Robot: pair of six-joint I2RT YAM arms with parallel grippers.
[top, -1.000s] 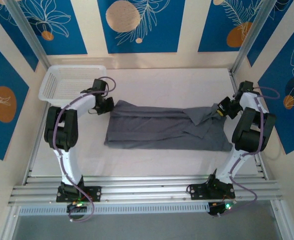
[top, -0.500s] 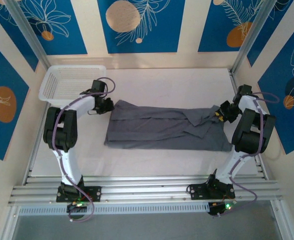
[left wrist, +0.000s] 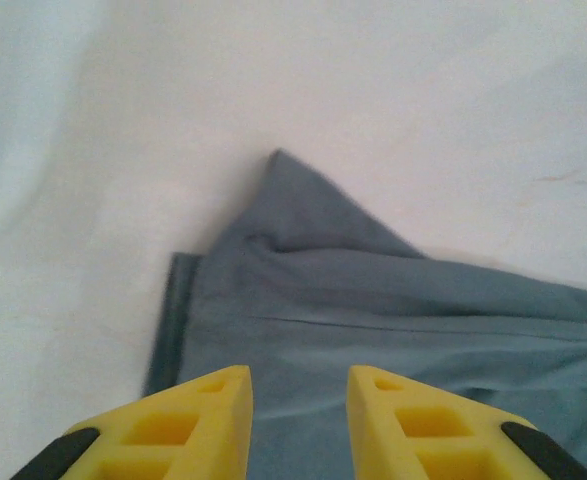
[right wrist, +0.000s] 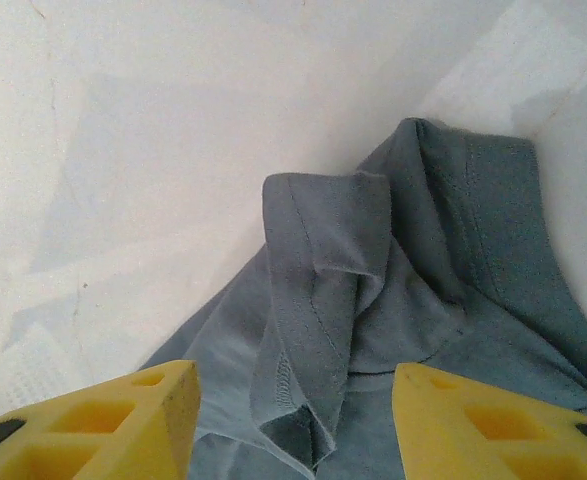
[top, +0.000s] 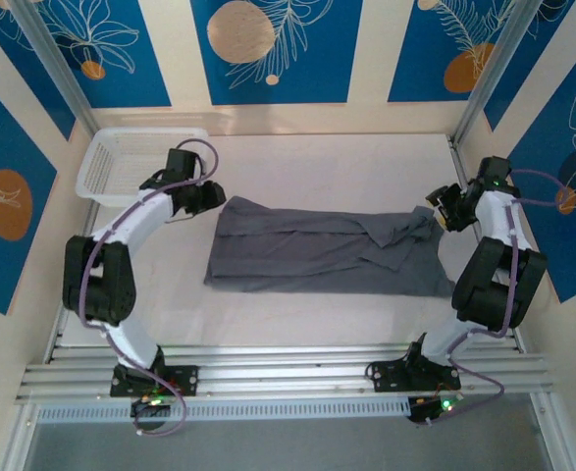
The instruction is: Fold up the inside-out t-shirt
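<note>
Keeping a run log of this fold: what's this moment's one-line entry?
grey t-shirt: lying flat, folded into a band | left gripper: open over its left end | right gripper: open over its right end

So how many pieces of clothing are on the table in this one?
1: a grey t-shirt spread across the middle of the table, between the left gripper and right gripper. The left arm covers part of the basket, so something could be hidden there.

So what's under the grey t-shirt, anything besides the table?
The t-shirt lies flat on the white table, with bare tabletop showing around its edges. Its folded-over layers hide the cloth and table beneath; no bulge suggests anything else there.
</note>
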